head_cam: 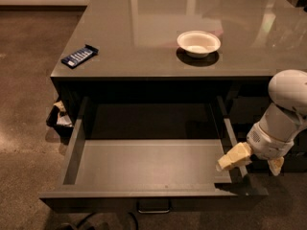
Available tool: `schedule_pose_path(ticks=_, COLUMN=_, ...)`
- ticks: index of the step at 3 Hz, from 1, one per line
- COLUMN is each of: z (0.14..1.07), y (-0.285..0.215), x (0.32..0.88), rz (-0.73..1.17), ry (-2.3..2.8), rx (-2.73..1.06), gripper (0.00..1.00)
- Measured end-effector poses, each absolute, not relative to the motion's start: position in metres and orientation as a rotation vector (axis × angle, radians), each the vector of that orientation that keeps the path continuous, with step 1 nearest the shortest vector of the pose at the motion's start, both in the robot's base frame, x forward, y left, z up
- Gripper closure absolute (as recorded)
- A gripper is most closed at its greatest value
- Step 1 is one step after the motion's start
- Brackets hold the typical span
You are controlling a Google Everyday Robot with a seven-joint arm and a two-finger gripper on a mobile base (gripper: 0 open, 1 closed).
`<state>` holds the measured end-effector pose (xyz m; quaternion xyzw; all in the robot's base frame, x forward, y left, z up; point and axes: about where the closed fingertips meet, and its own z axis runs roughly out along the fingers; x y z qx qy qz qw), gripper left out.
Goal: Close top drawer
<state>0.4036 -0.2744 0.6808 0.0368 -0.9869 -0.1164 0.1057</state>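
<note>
The top drawer [144, 164] stands pulled far out from under the grey counter [158, 47], with its metal pull [153, 207] at the front centre. The gripper [249, 168] hangs at the drawer's right front corner, one finger [232, 157] over the drawer's right wall. Its fingers are spread apart and seemingly grip nothing. Beyond the drawer, a white bowl [198, 43] and a blue packet [79, 55] lie on the counter.

Single view, looking steeply down from above and in front of the counter [144, 42], facing its front edge. Close in: top drawer [144, 162] standing open across the lower half, front panel nearly at the frame edge at 6 o'clock. Countertop running off toward 12 o'clock. Gripper [249, 165] at 4 o'clock, just beside the drawer's right wall, fingers spread. Floor [24, 104] out at 9 o'clock.
</note>
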Motion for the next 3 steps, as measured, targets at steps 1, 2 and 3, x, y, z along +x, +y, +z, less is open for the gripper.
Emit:
schedule_pose_path(ticks=1, z=0.676, y=-0.255, x=0.404, rz=-0.36, ry=-2.907, rx=0.124, gripper=0.0)
schedule_pose_path(ticks=2, z=0.663, y=-0.238, x=0.405, rz=-0.36, ry=-2.876, rx=0.154, gripper=0.0)
schedule_pose_path(ticks=3, z=0.647, y=-0.226, x=0.405, rz=-0.345, ry=-2.84, rx=0.179, gripper=0.18)
